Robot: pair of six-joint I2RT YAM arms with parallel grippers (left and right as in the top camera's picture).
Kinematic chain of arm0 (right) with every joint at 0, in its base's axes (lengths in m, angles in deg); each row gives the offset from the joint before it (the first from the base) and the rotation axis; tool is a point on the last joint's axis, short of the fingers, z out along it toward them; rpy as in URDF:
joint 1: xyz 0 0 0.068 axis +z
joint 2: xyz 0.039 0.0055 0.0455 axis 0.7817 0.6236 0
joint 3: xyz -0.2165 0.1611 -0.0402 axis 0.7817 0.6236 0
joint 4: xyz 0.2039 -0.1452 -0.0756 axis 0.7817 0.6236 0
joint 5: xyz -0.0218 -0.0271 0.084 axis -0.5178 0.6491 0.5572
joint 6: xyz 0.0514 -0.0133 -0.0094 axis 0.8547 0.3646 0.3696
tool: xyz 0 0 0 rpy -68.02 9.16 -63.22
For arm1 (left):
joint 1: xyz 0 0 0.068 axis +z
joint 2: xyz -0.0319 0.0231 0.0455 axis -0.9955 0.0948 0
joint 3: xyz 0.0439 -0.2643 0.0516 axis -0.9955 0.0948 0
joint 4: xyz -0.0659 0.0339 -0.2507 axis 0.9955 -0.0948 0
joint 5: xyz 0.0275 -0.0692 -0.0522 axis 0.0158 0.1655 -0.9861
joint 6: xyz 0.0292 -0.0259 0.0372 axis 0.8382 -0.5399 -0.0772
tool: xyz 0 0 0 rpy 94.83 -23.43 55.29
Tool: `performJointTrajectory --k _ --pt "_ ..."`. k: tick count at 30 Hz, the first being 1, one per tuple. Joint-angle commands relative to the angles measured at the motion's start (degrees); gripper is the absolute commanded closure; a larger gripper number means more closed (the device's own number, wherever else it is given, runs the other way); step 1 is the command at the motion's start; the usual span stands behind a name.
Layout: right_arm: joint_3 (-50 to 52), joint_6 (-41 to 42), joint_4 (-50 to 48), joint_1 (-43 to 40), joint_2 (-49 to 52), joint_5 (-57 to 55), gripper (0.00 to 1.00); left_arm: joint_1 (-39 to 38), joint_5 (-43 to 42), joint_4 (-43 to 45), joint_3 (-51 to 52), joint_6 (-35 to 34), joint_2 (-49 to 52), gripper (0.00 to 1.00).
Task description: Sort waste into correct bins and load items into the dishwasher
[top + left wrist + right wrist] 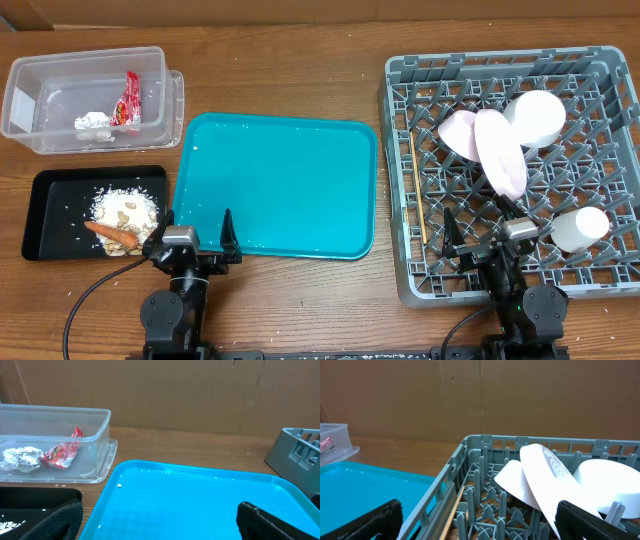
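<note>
Left claw spread wide and empty, fingers reaching just over the near-left edge of the teal serving tray, near the front of the table. Just to its left, close beside the left finger, the shallow black tray, with a heap of rice and beige food scraps and the small orange carrot lying along the heap's near side; stray grains scattered across the tray floor. Farther back and to the left, well apart from this claw, the clear plastic tub, with the red-and-white snack wrapper and the crumpled silver foil side by side inside, wrapper to the right. From the left wrist, both seen through the tub's wall, beyond the black tray's corner.

Right claw likewise wide open, holding nothing, over the near part of the grey dish rack. Beyond it in the rack, apart from the fingers: a pale-pink bowl, a pale-pink plate tilted on edge against it, and a white bowl at the back right, all three touching or overlapping. Small white cup on its side to the right of the claw, near but not touching. Wooden chopsticks lying lengthwise along the rack's left wall, to the left of the claw; whether one or two there, hard to tell
</note>
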Motion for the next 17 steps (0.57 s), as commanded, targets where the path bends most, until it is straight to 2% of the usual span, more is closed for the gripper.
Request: performJointTrajectory --k 1,17 --pt "0.6 -0.2 -0.3 0.0 -0.7 0.3 0.00 -0.4 -1.0 0.1 0.3 1.3 -0.5 0.00" --pt "0.6 -0.2 -0.3 0.0 -0.7 0.3 0.00 -0.4 -1.0 0.0 0.3 1.3 -0.5 0.00"
